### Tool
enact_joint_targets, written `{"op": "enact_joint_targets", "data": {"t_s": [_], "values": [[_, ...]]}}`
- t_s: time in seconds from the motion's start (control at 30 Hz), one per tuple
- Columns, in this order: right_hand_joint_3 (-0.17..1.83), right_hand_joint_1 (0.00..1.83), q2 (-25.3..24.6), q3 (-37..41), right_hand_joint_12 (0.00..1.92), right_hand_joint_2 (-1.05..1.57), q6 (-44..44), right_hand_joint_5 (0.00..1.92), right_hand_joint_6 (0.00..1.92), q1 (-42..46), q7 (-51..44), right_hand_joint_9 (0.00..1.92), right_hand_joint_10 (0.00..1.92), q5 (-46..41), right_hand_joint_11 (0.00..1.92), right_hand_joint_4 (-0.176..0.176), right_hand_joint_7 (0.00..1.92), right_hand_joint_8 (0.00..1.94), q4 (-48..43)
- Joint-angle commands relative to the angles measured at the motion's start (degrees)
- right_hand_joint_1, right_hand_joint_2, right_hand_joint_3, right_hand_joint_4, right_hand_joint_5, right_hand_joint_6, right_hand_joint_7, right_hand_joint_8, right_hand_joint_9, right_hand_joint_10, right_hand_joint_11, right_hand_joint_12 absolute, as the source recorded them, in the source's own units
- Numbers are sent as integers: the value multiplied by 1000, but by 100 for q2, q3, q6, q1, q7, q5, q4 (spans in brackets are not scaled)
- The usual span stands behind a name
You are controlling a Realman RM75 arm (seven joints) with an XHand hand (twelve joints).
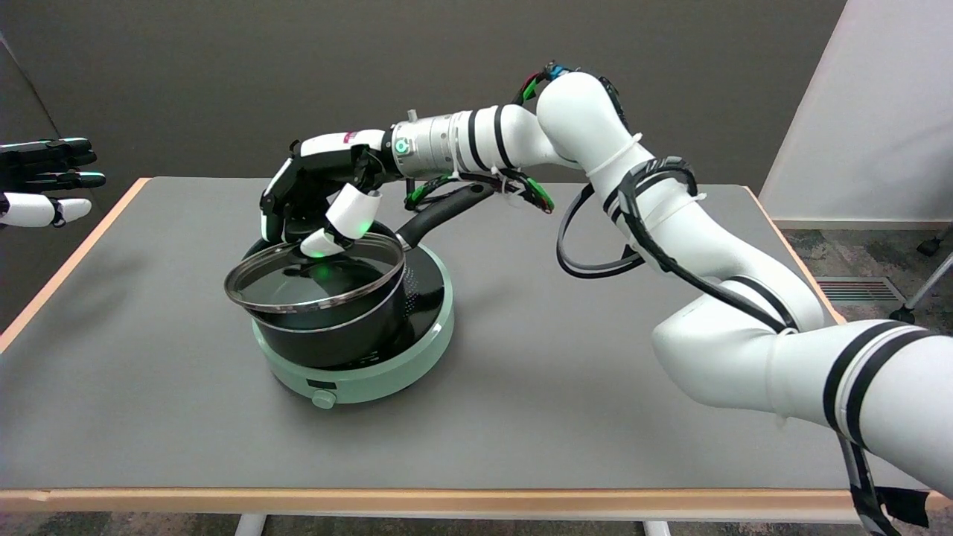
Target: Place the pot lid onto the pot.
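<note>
1. Nearest to the camera, the right arm is coming in from the lower right. It is white with black bands, and black cables are running along it.
2. The arm is bending at its big elbow, then rising to a round joint high up, then reaching left over the grey surface.
3. A pale green round cooker is sitting on the surface, left of the middle. A small knob is sticking out of its front side.
4. The black pot is sitting on top of the cooker. Its long black handle is pointing up and to the right, under the arm's wrist.
5. The glass pot lid with a shiny metal rim is lying over the pot's mouth. It is tilting a little, with its near left edge sticking out past the pot.
6. The right hand is hanging over the far side of the lid, palm down. Its fingers are curling down and closing around the top of the lid. A white fingertip with a green light is touching the glass.
7. Far off at the left edge, the other hand is floating in the air with nothing in it.
</note>
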State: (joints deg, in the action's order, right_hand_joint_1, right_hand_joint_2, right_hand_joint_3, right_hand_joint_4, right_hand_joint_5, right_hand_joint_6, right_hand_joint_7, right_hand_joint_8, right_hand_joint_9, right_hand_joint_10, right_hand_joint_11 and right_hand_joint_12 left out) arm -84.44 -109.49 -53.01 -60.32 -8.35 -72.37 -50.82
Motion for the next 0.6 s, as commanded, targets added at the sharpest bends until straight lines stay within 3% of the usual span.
{"op": "enact_joint_targets", "data": {"t_s": [0.03, 0.6], "values": [[1009, 1145, 94, 3, 1921, 850, 356, 765, 723, 133, -382, 679, 1335, -135, 319, 87, 848, 711, -24], [1000, 1158, 323, 3, 1921, 842, 704, 765, 718, 572, -390, 679, 1335, -47, 318, 82, 845, 719, -654]]}}
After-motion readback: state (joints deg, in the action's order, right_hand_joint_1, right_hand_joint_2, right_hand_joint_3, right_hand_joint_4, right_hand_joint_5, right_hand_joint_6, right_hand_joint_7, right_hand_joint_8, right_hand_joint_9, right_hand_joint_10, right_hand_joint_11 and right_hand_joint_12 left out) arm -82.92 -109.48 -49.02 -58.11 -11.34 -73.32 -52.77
